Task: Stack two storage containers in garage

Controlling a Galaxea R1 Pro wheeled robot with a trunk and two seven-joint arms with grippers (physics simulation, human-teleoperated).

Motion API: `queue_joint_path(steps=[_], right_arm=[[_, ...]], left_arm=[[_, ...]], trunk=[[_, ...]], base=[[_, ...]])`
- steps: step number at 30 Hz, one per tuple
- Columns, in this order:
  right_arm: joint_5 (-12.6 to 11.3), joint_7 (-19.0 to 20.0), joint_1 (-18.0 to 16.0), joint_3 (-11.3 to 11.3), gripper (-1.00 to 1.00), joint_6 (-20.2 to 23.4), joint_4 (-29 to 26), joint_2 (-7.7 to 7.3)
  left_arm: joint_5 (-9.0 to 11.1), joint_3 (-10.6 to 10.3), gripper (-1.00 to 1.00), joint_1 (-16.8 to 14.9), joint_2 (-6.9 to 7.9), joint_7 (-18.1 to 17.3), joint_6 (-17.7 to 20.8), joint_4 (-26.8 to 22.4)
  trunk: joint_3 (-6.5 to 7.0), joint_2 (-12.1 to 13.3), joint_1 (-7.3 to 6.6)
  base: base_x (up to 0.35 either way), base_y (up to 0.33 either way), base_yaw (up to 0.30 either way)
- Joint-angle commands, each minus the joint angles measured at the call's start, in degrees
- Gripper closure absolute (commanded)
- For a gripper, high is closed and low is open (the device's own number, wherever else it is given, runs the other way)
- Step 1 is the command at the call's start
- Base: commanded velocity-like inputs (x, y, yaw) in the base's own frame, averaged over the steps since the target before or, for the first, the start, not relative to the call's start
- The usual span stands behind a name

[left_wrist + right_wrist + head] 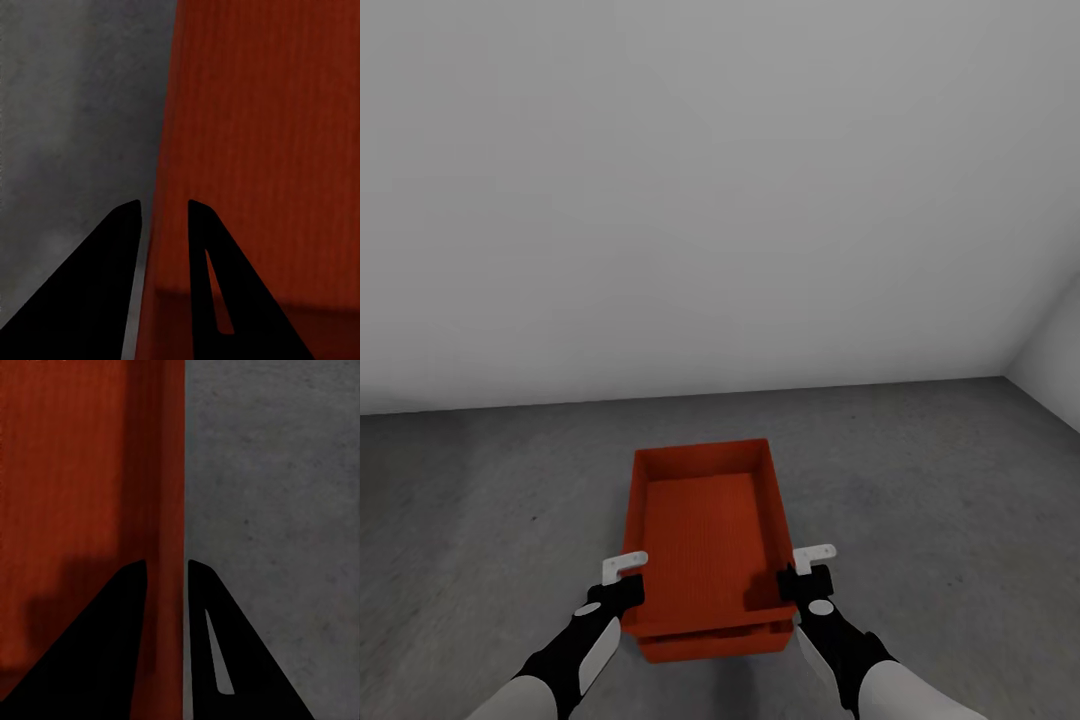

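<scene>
You've got the upper storage container pinched from both sides, sitting nested on the lower container, whose rim peeks out under the near edge. Both sit on the dark concrete floor of the garage, a bit out from the plain white wall.

Your left hand is at the near left corner. In the left wrist view its fingers straddle the thin orange wall, one inside the bin and one outside over the concrete, clamped on it.

Your right hand mirrors that at the near right corner. The right wrist view shows its fingers closed around the right wall, floor on the outer side.
</scene>
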Motion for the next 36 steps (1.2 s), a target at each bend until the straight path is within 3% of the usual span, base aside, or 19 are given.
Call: queue_joint_path(steps=[1,30,36], right_arm=[[-0.8,-0.9,-0.1,-0.3,1.0,0.0,0.2,-0.06],[-0.8,-1.1,-0.1,-0.3,1.0,-0.1,0.2,-0.06],[-0.8,-1.1,-0.1,-0.3,1.0,-0.1,0.2,-0.07]], left_arm=[[-0.5,-0.4,1.0,0.0,0.39,1.0,0.1,-0.3],[-0.4,-0.4,1.0,0.0,0.3,1.1,0.1,-0.4],[-0.3,-0.4,1.0,0.0,0.3,1.1,0.1,-0.4]], trunk=[[-0.04,0.0,-0.01],[-0.04,0.0,-0.01],[-1.12,-2.4,1.31]], base=[[0.0,0.0,0.0],[0.0,0.0,0.0],[0.0,0.0,0.0]])
